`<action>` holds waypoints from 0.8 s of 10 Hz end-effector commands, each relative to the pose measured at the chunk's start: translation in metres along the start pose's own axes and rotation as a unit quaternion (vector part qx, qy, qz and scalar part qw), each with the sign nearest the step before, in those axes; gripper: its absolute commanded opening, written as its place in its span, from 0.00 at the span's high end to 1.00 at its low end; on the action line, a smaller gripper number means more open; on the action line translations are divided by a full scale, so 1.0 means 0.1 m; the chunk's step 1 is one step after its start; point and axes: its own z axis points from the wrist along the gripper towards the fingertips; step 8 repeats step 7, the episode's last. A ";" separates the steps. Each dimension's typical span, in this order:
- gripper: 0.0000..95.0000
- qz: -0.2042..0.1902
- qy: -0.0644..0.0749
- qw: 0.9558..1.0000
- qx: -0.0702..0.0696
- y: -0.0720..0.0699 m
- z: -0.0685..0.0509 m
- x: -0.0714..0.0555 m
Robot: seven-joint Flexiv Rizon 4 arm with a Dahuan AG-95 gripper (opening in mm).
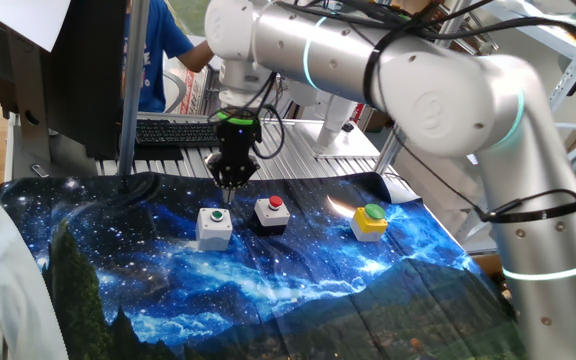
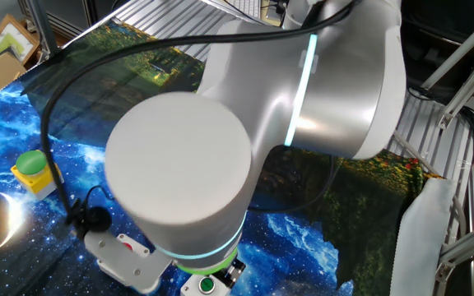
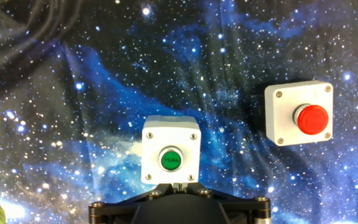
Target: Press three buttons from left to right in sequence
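Lettering on green cap (image 3: 171, 159) unreadable

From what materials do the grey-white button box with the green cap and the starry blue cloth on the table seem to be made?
The grey-white button box with the green cap looks like moulded plastic with a matte finish: even colour, rounded corners, a screw in each corner. Its cap appears to be glossy plastic. The starry blue cloth seems to be thin printed fabric: it lies in soft folds and wrinkles, with a slight sheen.
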 end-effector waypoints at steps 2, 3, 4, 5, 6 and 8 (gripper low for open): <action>1.00 0.003 0.005 1.000 0.003 0.01 -0.02 -0.04; 1.00 0.004 0.005 1.000 0.003 0.01 -0.02 -0.04; 1.00 0.008 0.005 1.000 0.002 0.01 -0.02 -0.04; 1.00 0.006 0.005 1.000 0.003 0.01 -0.02 -0.04; 1.00 0.006 0.005 1.000 0.003 0.01 -0.02 -0.04; 1.00 0.007 0.006 1.000 0.003 0.01 -0.02 -0.04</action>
